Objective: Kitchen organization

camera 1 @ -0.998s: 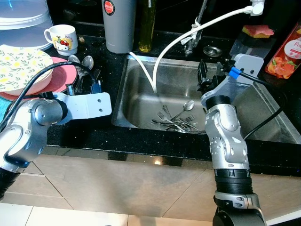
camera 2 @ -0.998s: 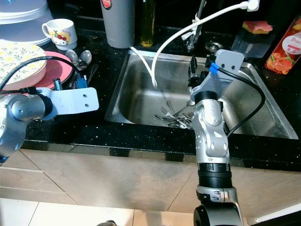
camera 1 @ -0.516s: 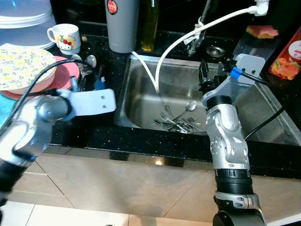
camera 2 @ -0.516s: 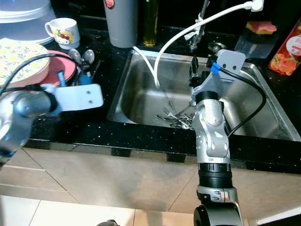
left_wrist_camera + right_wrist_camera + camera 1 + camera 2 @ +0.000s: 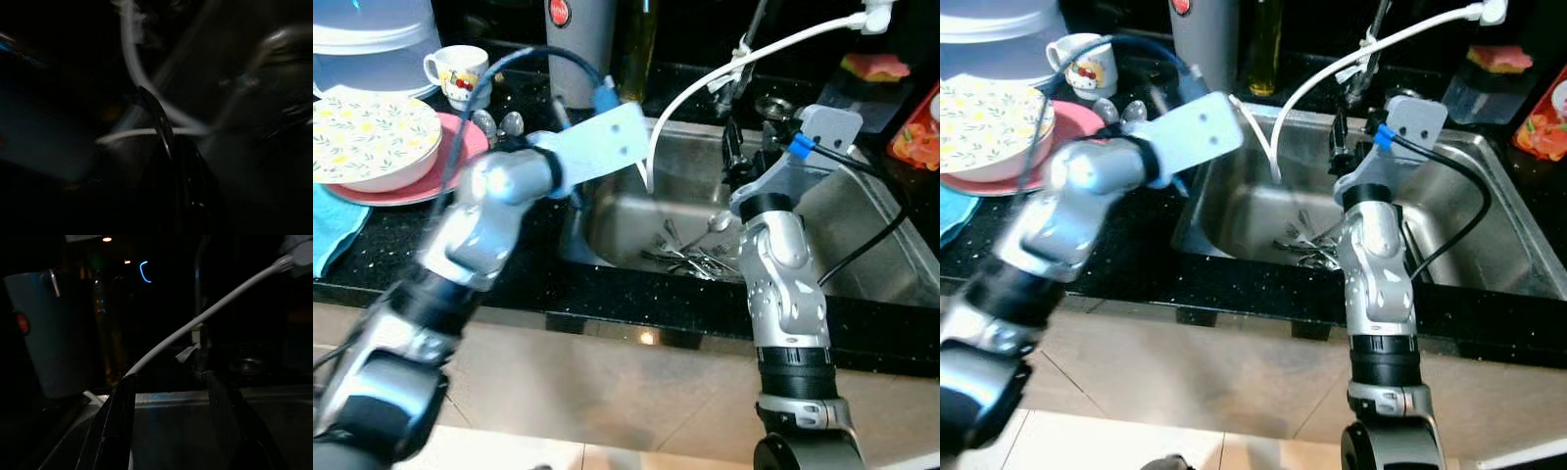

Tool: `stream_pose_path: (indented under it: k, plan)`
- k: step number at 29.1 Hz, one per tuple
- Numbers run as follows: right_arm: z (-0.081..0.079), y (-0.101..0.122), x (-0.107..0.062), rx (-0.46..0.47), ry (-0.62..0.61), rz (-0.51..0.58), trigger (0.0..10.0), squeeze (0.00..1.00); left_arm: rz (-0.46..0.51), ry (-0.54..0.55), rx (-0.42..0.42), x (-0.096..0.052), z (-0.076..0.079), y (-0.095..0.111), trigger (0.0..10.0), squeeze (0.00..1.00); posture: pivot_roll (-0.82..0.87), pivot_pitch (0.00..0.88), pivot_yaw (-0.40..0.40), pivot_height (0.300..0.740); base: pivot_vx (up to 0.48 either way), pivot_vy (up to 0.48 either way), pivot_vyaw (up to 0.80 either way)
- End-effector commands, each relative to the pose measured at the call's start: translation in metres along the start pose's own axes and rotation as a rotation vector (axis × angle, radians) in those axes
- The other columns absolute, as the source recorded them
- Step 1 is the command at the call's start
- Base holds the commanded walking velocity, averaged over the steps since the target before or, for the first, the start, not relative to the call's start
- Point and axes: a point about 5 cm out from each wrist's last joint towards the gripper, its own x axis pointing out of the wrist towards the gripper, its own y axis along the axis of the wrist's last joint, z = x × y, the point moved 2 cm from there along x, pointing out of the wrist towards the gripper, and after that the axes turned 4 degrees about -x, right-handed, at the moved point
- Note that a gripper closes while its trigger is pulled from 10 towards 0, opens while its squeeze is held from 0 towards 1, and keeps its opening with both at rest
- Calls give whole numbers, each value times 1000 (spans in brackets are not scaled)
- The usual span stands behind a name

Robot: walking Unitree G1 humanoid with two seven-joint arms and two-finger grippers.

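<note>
Cutlery (image 5: 690, 257) lies heaped in the sink (image 5: 862, 257), near the right end effector (image 5: 732, 162), whose fingers stand apart above it. Left end effector (image 5: 168, 142) reaches over the sink's left rim; its fingers I cannot tell.

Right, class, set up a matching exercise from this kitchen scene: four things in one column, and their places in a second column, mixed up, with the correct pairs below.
Things:
1. cutlery pile
2. floral bowl
3. cartoon mug
4. sponge

Places:
a. on the pink plate
b. on the counter at the far right, behind the sink
c. at the bottom of the sink
d. on the counter behind the bowl and plate

Pairs: 1-c, 2-a, 3-d, 4-b
</note>
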Motion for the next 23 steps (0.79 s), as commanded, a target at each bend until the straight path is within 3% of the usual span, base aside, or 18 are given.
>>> stream_pose_path:
  k: [1,4,7,8,9,15,16,18,20,23]
  plan:
    - [4,1,0,-12,-15,6,10000,0,-14,-43,-92,7,9,-9,10000,0,269,53,-43,740,0,0,0]
    - [6,2,-1,-16,-20,10,10000,0,-50,-113,-275,17,24,-18,10000,0,261,50,-41,740,0,0,0]
    - [7,3,-2,-20,-23,11,10000,0,-98,-122,-318,21,28,-26,10000,24,257,50,-38,740,0,0,0]
    - [8,2,-2,-20,-25,10,10000,0,-114,-114,-346,22,28,-29,10000,784,258,51,-39,740,0,0,0]
    - [8,2,-3,-21,-25,10,10000,0,-121,-103,-361,21,26,-30,10000,1000,258,52,-40,740,0,0,0]
    - [7,2,-2,-19,-20,9,10000,0,-26,-50,-461,18,9,-16,10000,1000,262,58,-48,740,0,0,0]
    - [6,2,-2,-17,-18,9,10000,0,-6,-32,-464,17,4,-13,10000,0,262,60,-49,740,0,0,0]
    - [5,3,-1,-16,-15,9,10000,0,16,-7,-473,15,-4,-9,10000,0,263,62,-51,740,0,0,0]
    - [5,2,-1,-15,-12,8,10000,0,52,59,-474,7,-22,-1,10000,0,261,68,-54,740,0,0,0]
    - [5,3,-1,-15,-11,7,10000,0,62,101,-461,2,-31,1,10000,0,259,72,-56,740,0,0,0]
